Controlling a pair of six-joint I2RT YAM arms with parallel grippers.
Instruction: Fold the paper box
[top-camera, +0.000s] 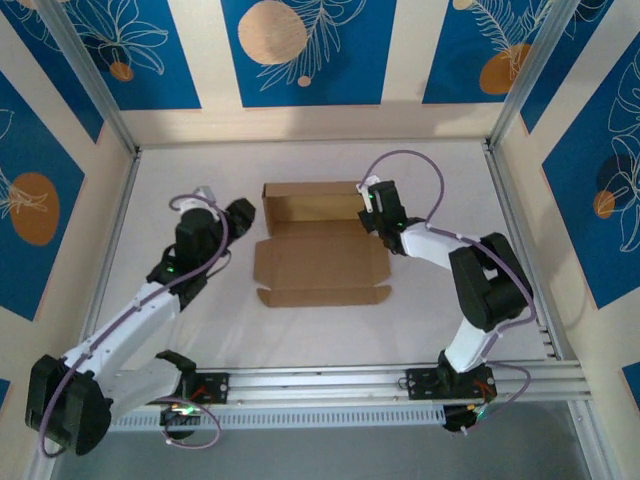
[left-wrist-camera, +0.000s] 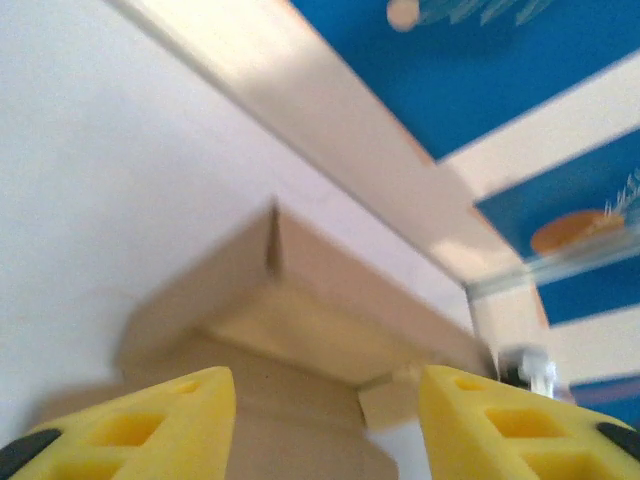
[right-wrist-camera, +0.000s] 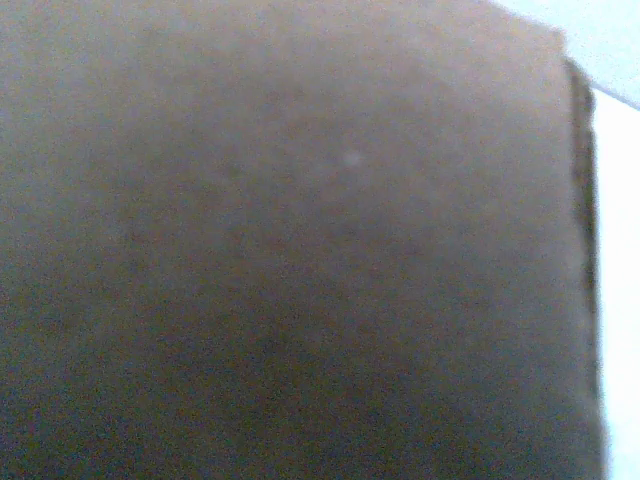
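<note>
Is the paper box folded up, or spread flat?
Partly folded: the paper box has walls standing at its far half, while its near panel and flaps lie spread flat on the table.

A white surface (top-camera: 320, 330) is enclosed on three sides by cream walls (top-camera: 205, 60); blue panels (top-camera: 300, 50) are set into them, printed with pale orange discs (top-camera: 272, 32) and white leaf outlines (top-camera: 330, 30); aluminium posts (top-camera: 85, 75) are stood at the far corners; an aluminium rail (top-camera: 320, 382) is laid along the near edge; from the left wrist, the surface is seen blurred, bordered by a cream skirting (left-wrist-camera: 330, 110) beneath more blue panels.
</note>
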